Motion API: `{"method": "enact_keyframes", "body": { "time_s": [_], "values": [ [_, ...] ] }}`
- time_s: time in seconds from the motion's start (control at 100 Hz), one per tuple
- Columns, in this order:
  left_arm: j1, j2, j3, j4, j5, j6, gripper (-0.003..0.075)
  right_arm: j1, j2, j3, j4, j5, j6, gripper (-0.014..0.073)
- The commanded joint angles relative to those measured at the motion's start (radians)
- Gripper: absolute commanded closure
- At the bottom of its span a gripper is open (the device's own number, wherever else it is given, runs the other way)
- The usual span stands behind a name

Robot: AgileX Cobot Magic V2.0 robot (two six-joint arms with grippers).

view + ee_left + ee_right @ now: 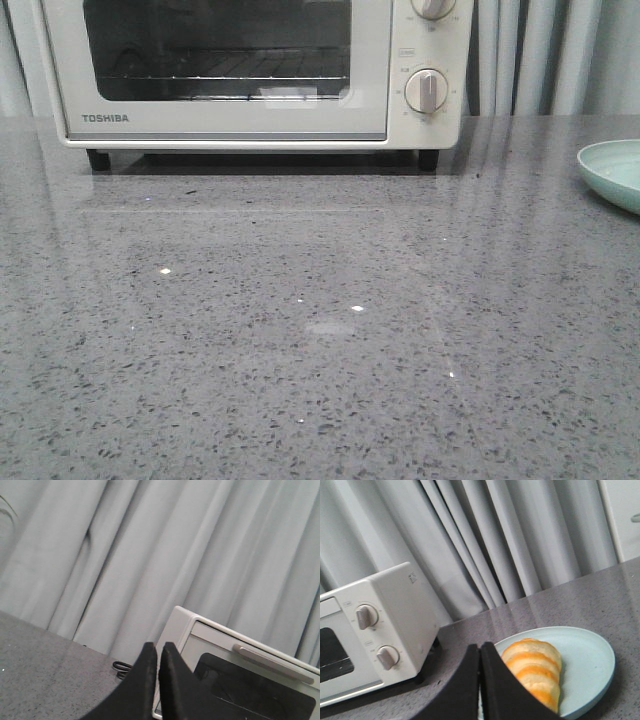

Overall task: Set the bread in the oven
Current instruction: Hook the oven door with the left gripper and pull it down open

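Nothing of the task looked done. The oven [250, 75] stood at the bench's [300, 330] far edge with its glass door closed. The bread [535, 672] lay on a pale green plate [590, 665] near the bench's right edge, untouched. The left gripper [157, 652] and right gripper [480, 655] both had jaws clenched on nothing. Opening the door, grasping and loading all remained.
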Motion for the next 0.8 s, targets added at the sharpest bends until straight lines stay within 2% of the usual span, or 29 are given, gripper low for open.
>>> {"method": "enact_keyframes", "body": {
  "time_s": [0.0, 0.24, 0.36, 0.58, 0.79],
  "values": [
    [-0.009, 0.014, -0.114, 0.079, 0.017, -0.011, 0.0742, 0.027, 0.034, -0.104, -0.005, 0.055, 0.002, 0.0662],
    [-0.009, 0.209, -0.406, 0.131, 0.279, -0.011, 0.0742, 0.123, 0.193, -0.281, -0.005, 0.243, -0.086, 0.0662],
    [-0.009, 0.320, -0.519, 0.131, 0.336, -0.005, 0.0742, 0.164, 0.275, -0.361, -0.005, 0.309, -0.086, 0.0662],
    [-0.016, 0.496, -0.635, 0.131, 0.335, 0.019, 0.0741, 0.179, 0.417, -0.501, -0.005, 0.430, -0.086, 0.0662],
    [-0.117, 0.626, -0.695, 0.133, 0.244, 0.048, 0.0741, 0.179, 0.513, -0.604, -0.005, 0.506, -0.086, 0.0661]
  ]
}}
